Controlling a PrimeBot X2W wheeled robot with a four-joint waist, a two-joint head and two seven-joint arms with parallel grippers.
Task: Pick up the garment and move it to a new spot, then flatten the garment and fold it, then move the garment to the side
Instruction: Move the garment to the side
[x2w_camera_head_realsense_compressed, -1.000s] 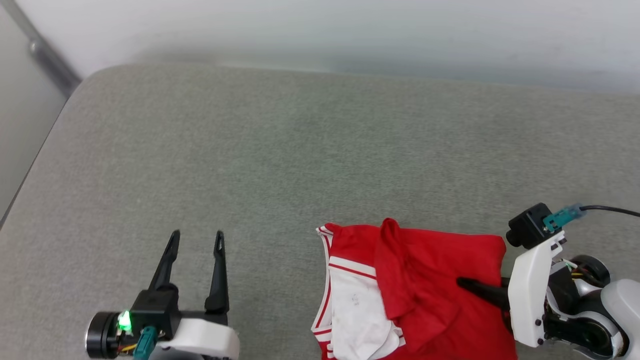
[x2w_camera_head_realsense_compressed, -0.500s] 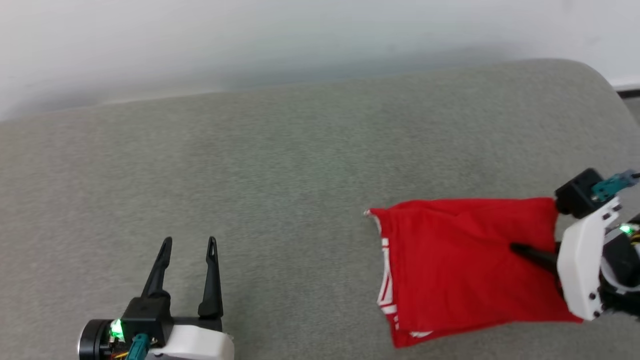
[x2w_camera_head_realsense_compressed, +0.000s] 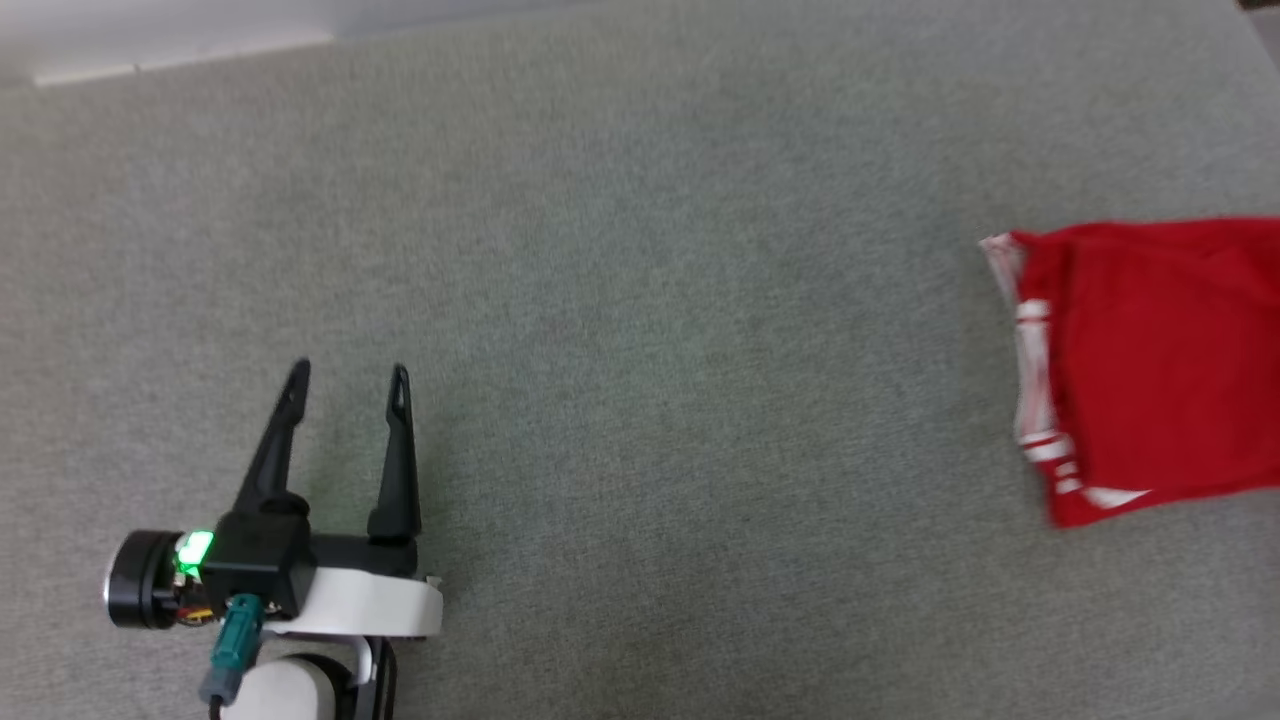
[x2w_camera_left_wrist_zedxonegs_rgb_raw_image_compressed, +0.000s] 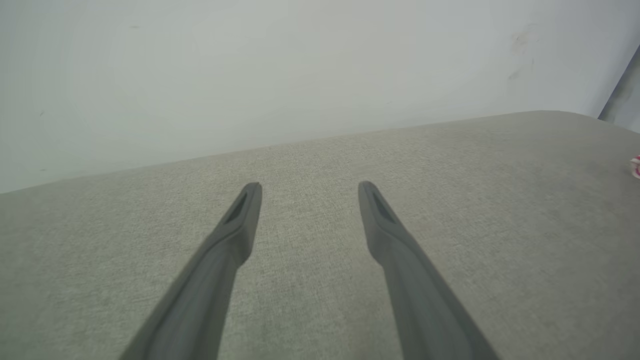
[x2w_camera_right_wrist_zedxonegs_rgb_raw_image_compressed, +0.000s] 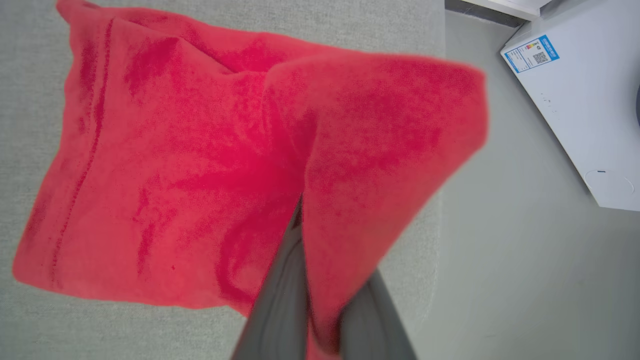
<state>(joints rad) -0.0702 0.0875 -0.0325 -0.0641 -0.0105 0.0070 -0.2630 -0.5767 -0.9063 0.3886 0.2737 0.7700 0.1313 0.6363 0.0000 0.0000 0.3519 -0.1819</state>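
The folded red garment (x2w_camera_head_realsense_compressed: 1150, 360) with white striped trim along its left edge hangs at the right edge of the head view, over the grey cushion (x2w_camera_head_realsense_compressed: 640, 300). In the right wrist view the garment (x2w_camera_right_wrist_zedxonegs_rgb_raw_image_compressed: 200, 165) hangs lifted and my right gripper (x2w_camera_right_wrist_zedxonegs_rgb_raw_image_compressed: 305, 225) is shut on a fold of it, cloth pinched between the fingers. My left gripper (x2w_camera_head_realsense_compressed: 347, 375) stands open at the lower left, far from the garment, with nothing between its fingers (x2w_camera_left_wrist_zedxonegs_rgb_raw_image_compressed: 240, 220).
The cushion's right edge (x2w_camera_right_wrist_zedxonegs_rgb_raw_image_compressed: 440, 150) drops to a grey floor, where a white box (x2w_camera_right_wrist_zedxonegs_rgb_raw_image_compressed: 575, 110) with a label stands. A pale wall (x2w_camera_left_wrist_zedxonegs_rgb_raw_image_compressed: 300, 65) rises behind the cushion.
The head camera has swung, shifting the whole picture. The garment, held by my right gripper, has moved right toward the cushion's edge. My left gripper stays open.
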